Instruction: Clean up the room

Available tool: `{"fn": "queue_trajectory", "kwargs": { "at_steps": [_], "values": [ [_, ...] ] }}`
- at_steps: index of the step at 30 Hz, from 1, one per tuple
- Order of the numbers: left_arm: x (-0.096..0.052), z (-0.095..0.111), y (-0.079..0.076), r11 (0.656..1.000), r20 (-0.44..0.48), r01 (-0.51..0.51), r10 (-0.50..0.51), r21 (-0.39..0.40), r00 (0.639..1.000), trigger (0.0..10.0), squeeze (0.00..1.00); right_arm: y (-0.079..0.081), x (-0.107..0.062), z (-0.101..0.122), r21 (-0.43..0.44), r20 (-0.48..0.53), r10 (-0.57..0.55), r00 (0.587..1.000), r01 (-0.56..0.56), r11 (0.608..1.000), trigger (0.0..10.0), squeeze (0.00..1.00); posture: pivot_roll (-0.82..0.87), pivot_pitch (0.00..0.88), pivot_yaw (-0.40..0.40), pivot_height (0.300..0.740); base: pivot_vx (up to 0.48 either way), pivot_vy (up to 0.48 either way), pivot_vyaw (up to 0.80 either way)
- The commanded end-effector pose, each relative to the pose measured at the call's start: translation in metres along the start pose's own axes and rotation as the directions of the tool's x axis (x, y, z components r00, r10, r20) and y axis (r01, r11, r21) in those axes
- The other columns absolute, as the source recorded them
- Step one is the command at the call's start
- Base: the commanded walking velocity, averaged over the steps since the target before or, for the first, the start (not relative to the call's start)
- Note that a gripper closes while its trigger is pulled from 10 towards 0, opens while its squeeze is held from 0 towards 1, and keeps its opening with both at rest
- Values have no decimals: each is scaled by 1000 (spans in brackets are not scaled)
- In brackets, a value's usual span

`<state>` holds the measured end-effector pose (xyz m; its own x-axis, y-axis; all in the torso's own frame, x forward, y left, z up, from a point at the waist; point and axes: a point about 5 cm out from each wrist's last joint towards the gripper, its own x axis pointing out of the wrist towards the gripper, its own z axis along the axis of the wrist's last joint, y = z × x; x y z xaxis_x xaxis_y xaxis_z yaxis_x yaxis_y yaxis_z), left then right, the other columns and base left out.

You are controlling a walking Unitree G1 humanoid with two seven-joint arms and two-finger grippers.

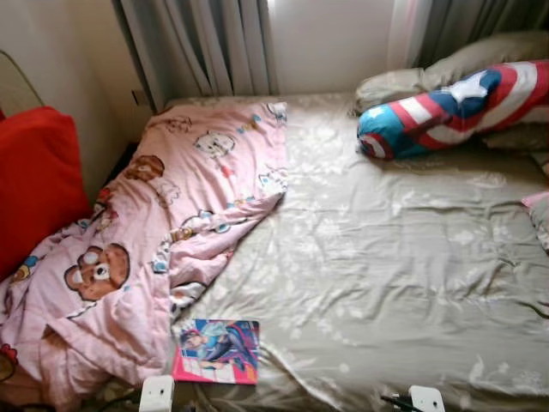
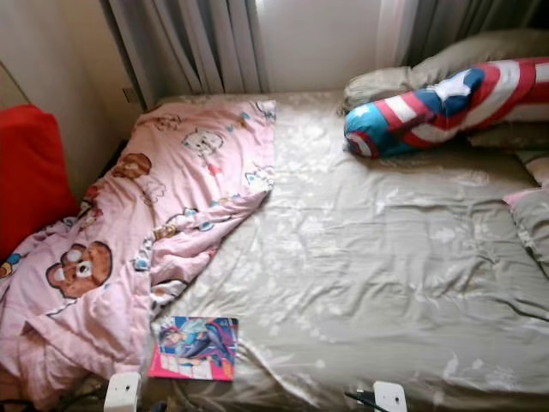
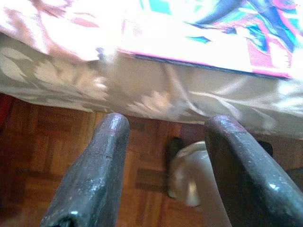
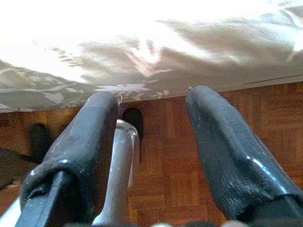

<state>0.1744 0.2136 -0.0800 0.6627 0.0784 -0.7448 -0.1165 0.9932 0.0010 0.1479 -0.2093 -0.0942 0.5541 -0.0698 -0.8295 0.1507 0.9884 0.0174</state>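
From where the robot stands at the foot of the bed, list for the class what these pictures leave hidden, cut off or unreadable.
1. Book: cover lettering too small in the eye views, washed out by glare in the left wrist view.
2. Red cushion: cut off by the left edge.
3. Bed sheet under the pink bear blanket: covered.
4. Beige pillows: partly behind the shield-print bolster, cut by the right edge.
5. Pink item: only a corner shows.

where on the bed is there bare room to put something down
The grey sheet lies bare from the pink blanket across to the right edge, below the striped bolster. The left side is crowded by the blanket, with the comic book at its foot; pillows fill the head.
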Motion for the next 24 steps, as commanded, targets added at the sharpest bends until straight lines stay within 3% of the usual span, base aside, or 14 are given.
{"fn": "queue_trajectory", "kwargs": {
  "at_steps": [1, 8, 15, 24],
  "values": [
    [-4, -13, 8, 1000, -50, -18, 18, 4, 999, 10000, 0, 7, 0, -4, -1, -19, 14, 1000, -14, 1000, 10000, 0, -84, 34, 22, 740, 0, 439, 0],
    [-5, -15, 7, 1000, -55, -18, 18, 0, 998, 10000, 0, 13, 1, -5, -10, -17, 26, 999, -27, 1000, 10000, 0, -84, 3, 19, 740, 0, 437, 0],
    [-8, -20, 16, 1000, -59, -31, 31, -4, 998, 10000, 0, 10, 0, -5, -24, -20, 30, 999, -30, 999, 10000, 0, -80, 0, 21, 740, 0, 436, 0],
    [-9, -20, 15, 1000, -54, -28, 28, -1, 998, 10000, 0, 8, 0, -5, -44, -24, 34, 999, -35, 998, 10000, 0, -77, 0, 26, 740, 0, 377, 153]
  ]
}}
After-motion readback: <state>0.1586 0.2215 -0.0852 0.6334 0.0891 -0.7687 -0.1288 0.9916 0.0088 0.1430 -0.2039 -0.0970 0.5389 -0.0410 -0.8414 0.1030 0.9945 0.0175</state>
